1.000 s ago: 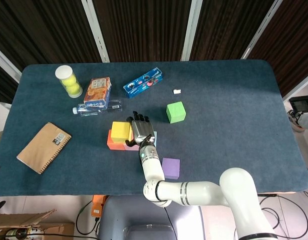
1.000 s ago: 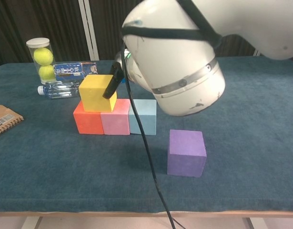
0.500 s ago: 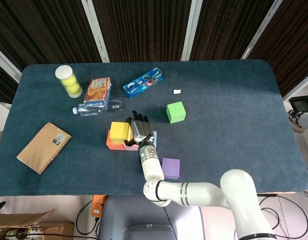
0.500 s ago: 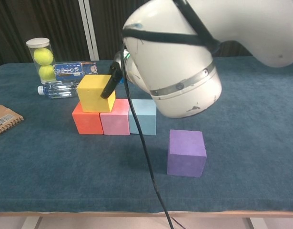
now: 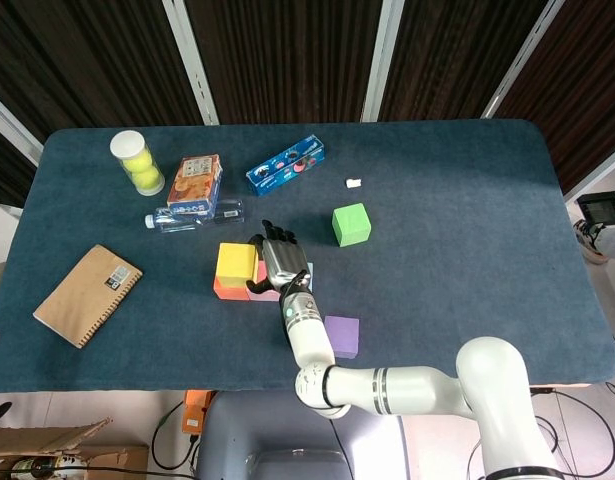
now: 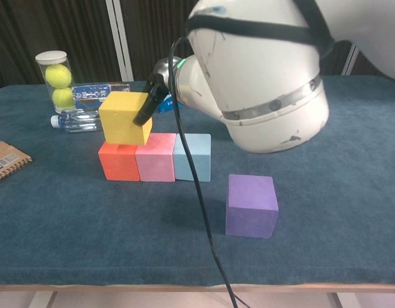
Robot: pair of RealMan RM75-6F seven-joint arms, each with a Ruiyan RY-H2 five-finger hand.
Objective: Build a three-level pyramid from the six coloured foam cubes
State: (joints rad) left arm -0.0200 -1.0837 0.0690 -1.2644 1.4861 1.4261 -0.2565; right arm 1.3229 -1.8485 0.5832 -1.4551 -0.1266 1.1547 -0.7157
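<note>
– Risk first: what could be upset from here?

– Only one cube is at the second level. The yellow cube (image 6: 125,119) is held just above the red cube (image 6: 119,162) and partly over the pink cube (image 6: 155,160), slightly tilted, near the middle of the desk's (image 5: 467,200) front half. A dark finger (image 6: 148,106) of the right hand (image 5: 280,262) is laid against its front face. If it is released further left, it could be tipped off the red cube's outer edge; foam gives little weight to resist a nudge. The bottom row, closed by the light blue cube (image 6: 193,157), could also be dragged apart by the forearm above it.

– Is the yellow cube gripped?

– Yes; it is held between the right hand's thumb and a finger. The left hand is only just seen, at the left edge of the head view.

– And the other cubes?

– The purple cube (image 6: 252,204) is set nearer the front edge, the green cube (image 5: 351,223) toward the centre, both apart from the stack.

– Can any writing be read?

– None. Print is visible on the blue box (image 5: 285,165), the bottle (image 6: 75,120) and the notebook's (image 5: 87,294) label, but it is too small.
</note>
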